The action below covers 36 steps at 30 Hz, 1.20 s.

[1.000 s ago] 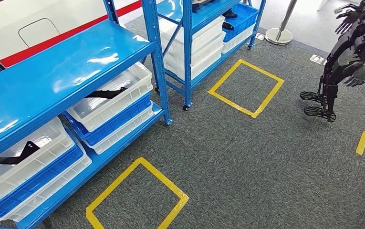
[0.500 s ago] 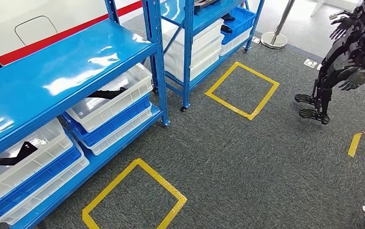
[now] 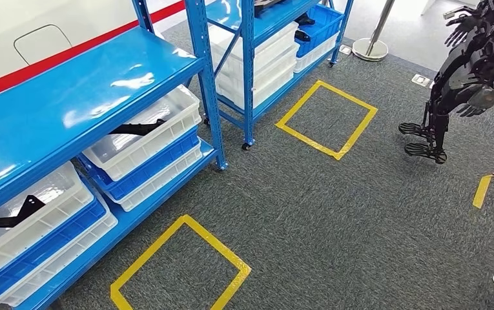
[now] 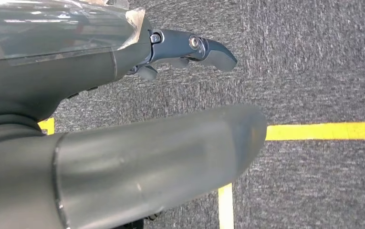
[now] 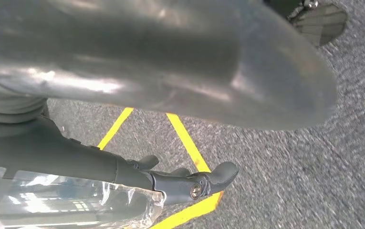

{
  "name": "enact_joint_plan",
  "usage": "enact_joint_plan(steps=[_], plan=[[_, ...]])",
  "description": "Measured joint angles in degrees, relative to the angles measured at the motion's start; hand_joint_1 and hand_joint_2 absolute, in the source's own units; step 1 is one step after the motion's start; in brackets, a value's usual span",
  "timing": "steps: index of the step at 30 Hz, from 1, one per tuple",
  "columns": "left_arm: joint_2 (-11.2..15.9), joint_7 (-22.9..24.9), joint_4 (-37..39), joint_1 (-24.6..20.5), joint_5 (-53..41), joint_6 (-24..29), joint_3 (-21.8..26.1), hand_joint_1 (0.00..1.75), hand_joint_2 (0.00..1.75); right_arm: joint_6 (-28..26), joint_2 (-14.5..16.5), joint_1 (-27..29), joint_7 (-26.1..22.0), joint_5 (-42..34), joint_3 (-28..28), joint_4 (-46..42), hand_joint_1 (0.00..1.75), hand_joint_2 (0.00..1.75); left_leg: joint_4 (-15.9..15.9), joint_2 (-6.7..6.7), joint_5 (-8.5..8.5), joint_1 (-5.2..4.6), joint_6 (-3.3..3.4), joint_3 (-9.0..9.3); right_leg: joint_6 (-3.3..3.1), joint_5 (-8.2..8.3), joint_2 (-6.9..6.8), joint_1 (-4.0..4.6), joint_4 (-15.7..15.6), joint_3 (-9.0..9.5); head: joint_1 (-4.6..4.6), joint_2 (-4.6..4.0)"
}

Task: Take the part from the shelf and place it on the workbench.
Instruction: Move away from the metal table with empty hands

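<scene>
Black part (image 3: 137, 127) lying in a white bin (image 3: 142, 132) on the blue shelf's (image 3: 70, 97) lower level. Left hand (image 4: 190, 50) and right hand (image 5: 190, 183) hanging over grey carpet (image 3: 334, 213), fingers loose, grasping nothing.

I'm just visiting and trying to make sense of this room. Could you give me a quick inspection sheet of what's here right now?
Surface: grey carpet marked with yellow tape squares; no workbench seen.
Job's things: black parts lying in white bins on the blue shelf.
Clutter: nothing seen.
Hands: left hand and right hand hang over the carpet, holding nothing.
Cables: nothing seen.
Surroundings: second blue rack with bins, another dark humanoid robot, a stanchion base.
</scene>
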Motion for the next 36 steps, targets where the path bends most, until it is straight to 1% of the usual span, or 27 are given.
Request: enact_joint_plan(steps=[1,3,4,5,6,7,9,10,11,14,15,16,17,19,20,21,22,23,24,25,26,29,31,32,34,35,36], plan=[[0.0,0.0,0.0,0.0,0.0,0.0,0.0,0.00,0.00,0.0,0.0,0.0,0.0,0.0,-0.1,0.0,0.00,0.00,2.3,-0.07,-1.46,0.09,-0.23,-1.04,-0.44,0.04,0.02,-0.16,-0.1,0.08,-0.02,0.00],[0.0,0.1,0.0,0.0,0.0,0.0,-0.2,0.00,0.00,0.0,0.0,0.0,0.0,0.0,-0.2,0.0,0.00,0.00,10.1,-0.24,-5.25,0.14,-0.52,-4.81,-0.99,-0.03,-0.01,-0.04,-0.1,0.09,-0.03,0.00],[0.0,0.1,0.0,0.1,0.0,0.0,-0.2,0.00,0.00,0.0,0.1,0.0,0.0,0.0,-0.2,0.0,0.00,0.00,13.5,-0.30,-6.40,0.15,-0.61,-6.64,-1.08,-0.06,0.00,0.05,-0.1,0.09,-0.03,-0.01],[0.0,0.1,0.0,0.1,0.0,0.1,-0.3,0.00,0.00,0.0,0.1,0.0,0.0,0.0,-0.3,0.0,0.00,0.00,15.3,-0.32,-6.55,0.16,-0.65,-7.77,-1.11,-0.08,0.03,0.11,-0.1,0.10,-0.03,-0.01],[0.0,0.1,0.0,0.2,0.0,0.1,-0.3,0.00,0.00,0.0,0.0,0.1,0.0,0.0,-0.4,0.0,0.00,0.00,14.6,-0.31,-5.41,0.18,-0.62,-7.69,-1.11,-0.10,0.10,0.13,-0.1,0.16,-0.03,-0.01],[0.0,0.1,0.0,0.2,0.0,0.1,-0.4,0.00,0.00,0.0,0.0,0.1,0.0,0.0,-0.4,0.0,0.00,0.00,11.9,-0.31,-3.45,0.23,-0.54,-6.55,-1.09,-0.14,0.20,0.12,0.0,0.25,-0.03,-0.02],[0.0,0.1,0.0,0.1,-0.1,0.2,-0.5,0.00,0.00,0.0,0.1,0.0,0.0,0.0,-0.5,0.0,0.00,0.00,4.0,-0.36,0.38,0.29,-0.32,-2.88,-0.84,-0.29,0.39,0.32,0.0,0.38,-0.03,-0.02],[0.0,0.1,0.0,0.0,-0.1,0.2,-0.5,0.00,0.00,0.0,0.2,0.0,0.0,0.0,-0.5,0.0,0.00,0.00,1.2,-0.42,1.32,0.24,-0.15,-1.61,-0.60,-0.40,0.44,0.51,0.1,0.36,0.00,-0.02],[0.0,0.2,0.0,0.0,-0.1,0.2,-0.5,0.00,0.00,0.0,0.2,0.0,0.0,0.0,-0.5,0.0,0.00,0.00,-0.3,-0.49,1.60,0.12,0.06,-0.97,-0.33,-0.47,0.47,0.68,0.1,0.32,0.03,-0.01],[0.0,0.2,0.0,0.0,-0.1,0.2,-0.5,0.00,0.00,0.0,0.2,0.1,0.0,-0.1,-0.5,0.0,0.00,0.00,-0.9,-0.51,1.73,-0.24,1.11,-0.82,0.66,-0.58,0.45,0.60,0.1,0.21,0.06,0.00],[0.0,0.2,0.0,0.0,-0.1,0.2,-0.5,0.00,0.00,0.0,0.2,0.1,0.0,-0.1,-0.6,0.0,0.00,0.00,-1.1,-0.46,1.89,-0.20,1.54,-0.67,0.88,-1.04,0.42,0.58,0.9,-0.21,0.09,0.00],[0.0,0.2,0.0,0.0,-0.1,0.2,-0.5,0.00,0.00,0.0,0.2,0.1,0.0,-0.1,-0.6,0.0,0.00,0.00,-1.4,-0.38,2.04,-0.08,1.91,-0.52,0.92,-2.02,0.39,0.60,2.9,-1.19,0.15,-0.01],[0.0,0.2,0.0,-0.1,-0.1,0.2,-0.6,0.00,0.00,0.0,0.2,0.1,0.0,-0.1,-0.6,0.0,0.00,0.00,-1.5,-0.31,2.12,-0.02,2.23,-0.40,0.85,-3.44,0.36,0.60,6.1,-2.79,0.21,-0.01],[0.1,0.3,0.0,0.0,-0.1,0.2,-0.6,0.00,0.00,0.0,0.3,0.2,0.0,-0.1,-0.6,0.0,0.00,0.00,-1.5,-0.27,2.04,-0.09,2.50,-0.40,0.71,-6.32,0.34,0.61,14.0,-6.83,0.29,-0.01],[0.1,0.3,0.0,0.0,-0.1,0.2,-0.6,0.00,0.00,0.0,0.3,0.3,0.0,-0.1,-0.6,0.0,0.00,0.00,-1.5,-0.29,2.00,-0.12,2.53,-0.38,0.87,-6.87,0.34,0.60,16.5,-8.15,0.29,-0.01],[0.0,0.3,0.0,0.0,-0.1,0.2,-0.6,0.00,0.00,0.0,0.3,0.4,0.0,-0.1,-0.6,0.0,0.00,0.00,-1.5,-0.33,1.97,-0.11,2.51,-0.33,1.21,-6.49,0.32,0.58,16.6,-8.38,0.29,-0.02],[0.0,0.3,0.0,0.0,-0.1,0.2,-0.6,0.00,0.00,0.0,0.3,0.4,0.0,-0.1,-0.6,0.0,0.00,0.00,-1.5,-0.38,1.92,-0.08,2.45,-0.23,1.65,-5.25,0.30,0.53,14.3,-7.35,0.29,-0.02],[0.0,0.3,0.0,0.0,-0.1,0.2,-0.6,0.00,0.00,0.0,0.2,0.4,0.0,0.0,-0.6,0.0,0.00,0.00,-1.5,-0.43,1.84,-0.05,2.32,-0.10,2.08,-3.54,0.22,0.47,10.2,-5.41,0.30,-0.01],[0.0,0.3,0.0,0.0,-0.1,0.2,-0.6,0.00,0.00,0.0,0.2,0.3,0.0,0.1,-0.6,0.0,0.00,0.00,-1.4,-0.46,1.69,-0.17,2.10,0.02,2.26,-1.99,0.09,0.49,5.8,-3.35,0.30,-0.01],[0.0,0.3,0.0,0.0,-0.1,0.2,-0.6,0.00,0.00,0.0,0.2,0.3,0.0,0.2,-0.6,0.0,0.00,0.00,-1.3,-0.47,1.51,-0.31,1.83,0.11,2.13,-0.82,0.00,0.53,2.5,-1.67,0.27,0.00],[0.0,0.3,0.0,0.0,-0.1,0.2,-0.5,0.00,0.00,0.0,0.3,0.2,-0.1,0.2,-0.6,0.0,0.00,0.00,-1.3,-0.47,1.37,-0.46,1.55,0.17,1.79,-0.19,-0.07,0.62,0.6,-0.67,0.23,0.00],[0.0,0.4,0.0,0.0,0.0,0.2,-0.5,0.00,0.00,0.1,0.3,0.2,0.0,0.4,-0.6,0.0,0.00,0.00,-1.3,-0.46,1.18,-0.37,0.73,0.25,0.45,0.17,-0.04,0.68,-0.1,-0.27,0.17,0.00],[0.0,0.5,0.0,0.0,0.2,0.3,-0.5,0.00,0.00,0.2,0.2,0.1,0.1,0.8,-0.6,0.0,0.00,0.00,0.5,-0.49,-0.16,-0.11,0.09,-0.46,-0.36,0.31,-0.03,0.34,-0.3,-0.11,0.15,-0.01],[0.1,0.6,0.0,0.0,0.3,0.3,-0.5,0.00,0.00,0.3,0.2,0.0,0.2,1.0,-0.6,0.0,0.00,0.00,3.0,-0.52,-1.72,0.00,-0.18,-1.63,-0.72,0.32,-0.05,0.18,-0.4,-0.02,0.13,-0.01],[0.1,0.7,0.0,0.1,0.5,0.3,-0.5,0.00,0.00,0.6,0.3,-0.1,0.4,1.4,-0.6,0.0,0.00,0.00,10.8,-0.54,-5.51,0.08,-0.58,-5.46,-1.19,0.19,-0.08,0.27,-0.4,0.01,0.11,-0.01],[0.1,0.7,0.0,0.2,0.6,0.3,-0.5,0.00,0.00,0.7,0.3,-0.2,0.5,1.5,-0.6,0.0,0.00,0.00,13.9,-0.54,-6.48,0.10,-0.70,-7.18,-1.23,0.14,-0.08,0.31,-0.4,0.04,0.11,0.00],[0.1,0.7,0.0,0.3,0.6,0.3,-0.5,0.00,0.00,0.9,0.3,-0.2,0.6,1.6,-0.6,0.0,0.00,0.00,15.3,-0.54,-6.38,0.13,-0.77,-8.11,-1.25,0.11,-0.05,0.33,-0.4,0.09,0.11,0.00]])
